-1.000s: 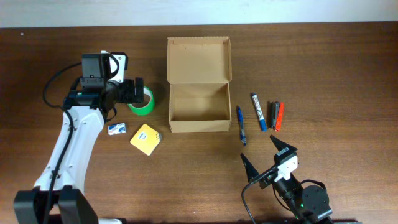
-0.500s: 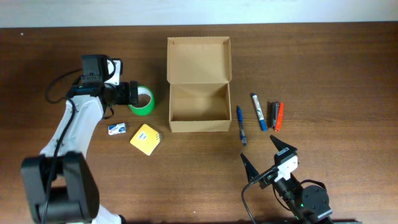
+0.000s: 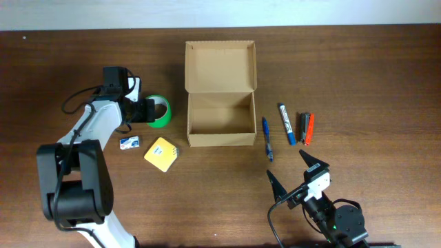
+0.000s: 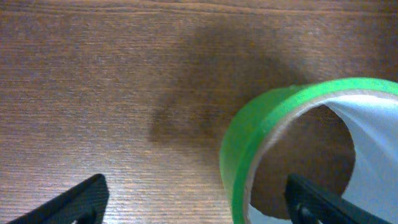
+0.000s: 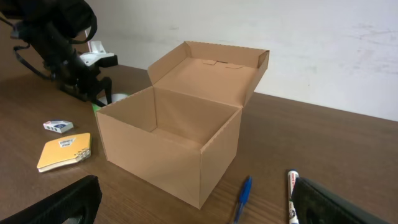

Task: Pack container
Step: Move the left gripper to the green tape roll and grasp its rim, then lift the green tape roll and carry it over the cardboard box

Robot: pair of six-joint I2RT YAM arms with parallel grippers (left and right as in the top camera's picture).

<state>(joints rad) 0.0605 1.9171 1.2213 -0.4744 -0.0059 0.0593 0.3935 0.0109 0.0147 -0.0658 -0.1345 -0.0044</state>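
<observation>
The container (image 3: pixel 220 103) is a tan cardboard box standing open at the table's middle, its flap lid leaning back; the right wrist view shows the container (image 5: pixel 180 137) with nothing visible inside. A green tape roll (image 3: pixel 161 111) lies to its left. My left gripper (image 3: pixel 152 111) is open at the roll. In the left wrist view the green tape roll (image 4: pixel 292 143) has its near wall between the fingers of my left gripper (image 4: pixel 194 191), one finger inside the hole and one outside. My right gripper (image 3: pixel 291 171) hangs open near the front edge, holding nothing.
A yellow notepad (image 3: pixel 161 153) and a small white-and-blue box (image 3: pixel 129 142) lie left of the container's front. Right of it lie a blue pen (image 3: pixel 267 138), a blue marker (image 3: pixel 286 124) and a black-and-red stapler (image 3: pixel 309 129).
My left arm has moved down to the tape roll, bringing its fingers over the roll's near wall. Those fingers have drawn slightly closer together. The right arm has not moved.
</observation>
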